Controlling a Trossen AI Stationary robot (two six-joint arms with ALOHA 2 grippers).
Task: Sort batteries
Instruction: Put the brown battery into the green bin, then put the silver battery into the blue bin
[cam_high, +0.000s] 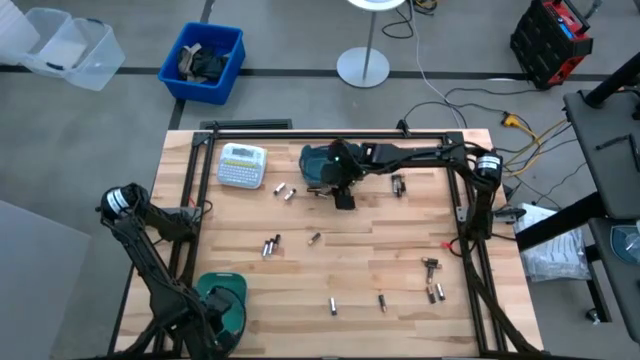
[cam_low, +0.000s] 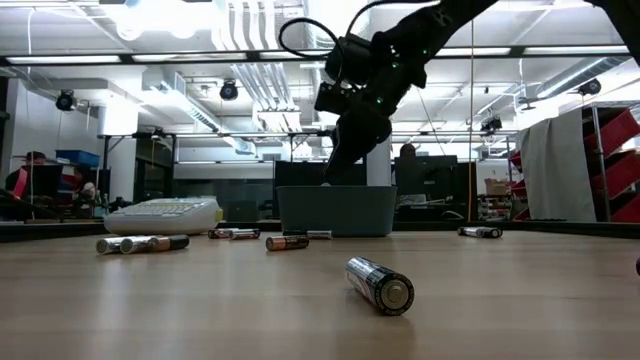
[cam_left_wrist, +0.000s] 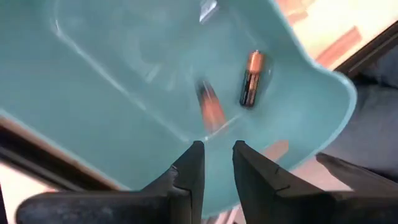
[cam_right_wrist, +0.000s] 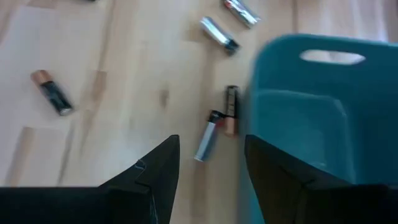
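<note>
High view: the right arm reaches from its base at the table's right edge across the far part of the table, its forearm stretched toward the left, so that the right gripper (cam_high: 343, 196) hangs at the near edge of the far teal bin (cam_high: 318, 162). In the right wrist view its two dark fingers (cam_right_wrist: 152, 171) stand well apart with nothing between them, pointing down at the wooden table (cam_high: 300, 285), where a silvery battery (cam_right_wrist: 206, 137) and a dark one lie touching beside the bin's wall (cam_right_wrist: 311, 124). The low view shows this arm bending down from above to just over the bin (cam_low: 336, 210).

The left arm is folded back at the near left corner, its gripper (cam_high: 215, 318) over the near teal bin (cam_high: 232, 291). In the left wrist view its fingers (cam_left_wrist: 189, 171) are a narrow gap apart and hold nothing; inside that bin lies one dark battery with a copper end (cam_left_wrist: 251, 79), and a blurred streak next to it may be a second.

The rest of the batteries are scattered on the table: a pair (cam_high: 285, 190) just left of the far bin, two (cam_high: 398, 184) right of it, a few (cam_high: 270, 245) near the middle, and more (cam_high: 433, 291) along the near right. A white label-maker (cam_high: 243, 165) sits at the far left.
</note>
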